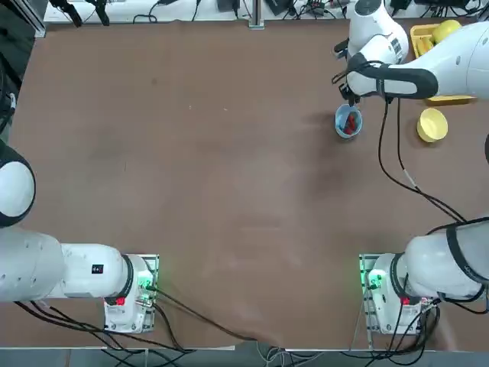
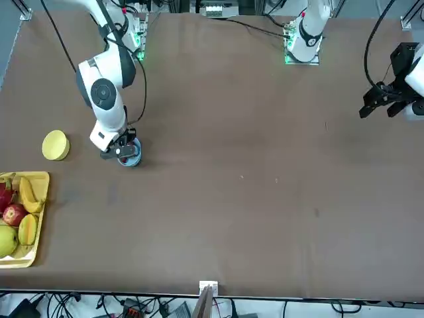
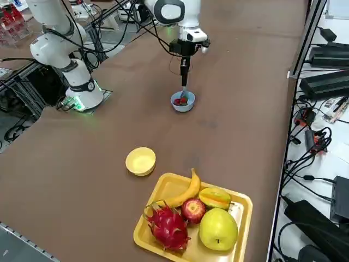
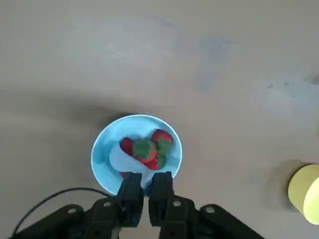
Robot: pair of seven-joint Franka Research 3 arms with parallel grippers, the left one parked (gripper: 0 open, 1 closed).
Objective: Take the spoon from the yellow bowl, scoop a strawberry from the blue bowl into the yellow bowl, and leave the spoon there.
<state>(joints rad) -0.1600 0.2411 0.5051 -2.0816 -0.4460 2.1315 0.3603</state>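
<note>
Right gripper (image 4: 146,191) stands over the blue bowl (image 4: 102,149), its fingers pinched narrow on the handle of the spoon (image 4: 124,158), whose pale blade lies among the strawberries (image 4: 149,148). I judge the spoon light, stiff and a little slippery, so the short handle is the right place to hold; the round berries may roll off. From the blue bowl, the yellow bowl (image 1: 432,125) sits near, at about 3 o'clock in the top view. The wrist view shows the blade; the side view shows the fruit tray (image 3: 240,229).
</note>
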